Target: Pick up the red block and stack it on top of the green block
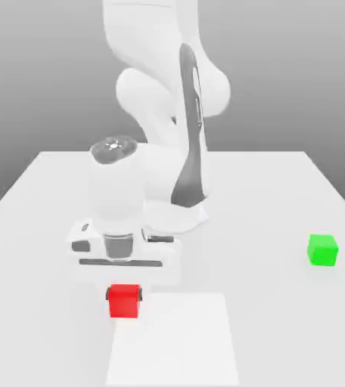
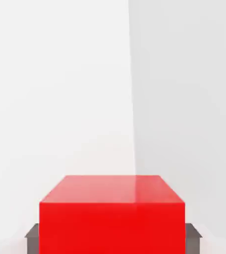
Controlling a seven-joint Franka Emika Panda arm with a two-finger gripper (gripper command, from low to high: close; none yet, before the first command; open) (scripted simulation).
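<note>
Tool (image 1: 124,295) closed on the red block (image 2: 112,225), green block (image 1: 323,250) well apart on the table (image 1: 281,332)

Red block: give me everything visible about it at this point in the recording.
The red block is a small, plain cube, bright red and matte, with no markings, parts or damage showing. It looks upright, its top face level. The gripper is shut on it, one dark fingertip against each of two opposite sides. In the exterior view it is at the near part of the table, left of the green block. Whether it touches the table, I cannot tell.
</note>
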